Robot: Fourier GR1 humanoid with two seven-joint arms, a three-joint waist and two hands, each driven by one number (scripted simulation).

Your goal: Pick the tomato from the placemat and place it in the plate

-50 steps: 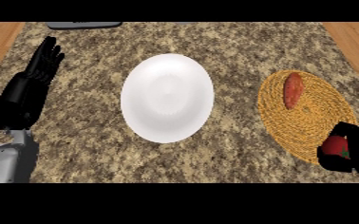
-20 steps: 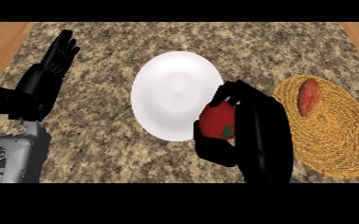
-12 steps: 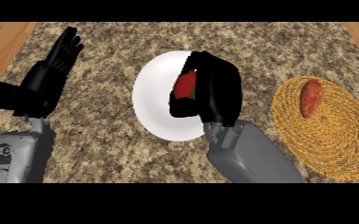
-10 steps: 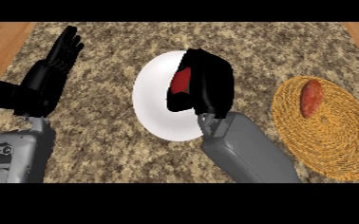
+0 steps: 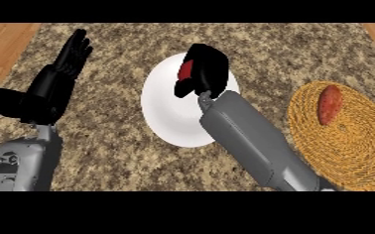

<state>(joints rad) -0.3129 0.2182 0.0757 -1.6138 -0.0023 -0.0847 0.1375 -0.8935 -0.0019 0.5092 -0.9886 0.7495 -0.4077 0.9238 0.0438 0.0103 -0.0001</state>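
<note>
Over the upper part of the round white plate (image 5: 164, 116) at mid-frame, the black right hand (image 5: 209, 74) curls round the red tomato (image 5: 186, 69) (only a sliver shows), well apart from the round woven orange placemat (image 5: 344, 146) at right; the black left hand (image 5: 55, 87) rests open at left.

I count one white plate (image 5: 164, 116), near the middle of my view. One woven placemat (image 5: 351, 144) lies out at four o'clock, and on it is one long reddish vegetable (image 5: 330, 104); I can't tell what kind. One tomato (image 5: 185, 69) shows only as a red sliver toward twelve o'clock of the plate, inside curled fingers. Two black hands: the right hand (image 5: 209, 72) over the plate and the left hand (image 5: 55, 87) at nine o'clock. Two grey forearms: the right forearm (image 5: 249, 139) and the left forearm (image 5: 26, 161). One stone counter (image 5: 293, 49).
</note>
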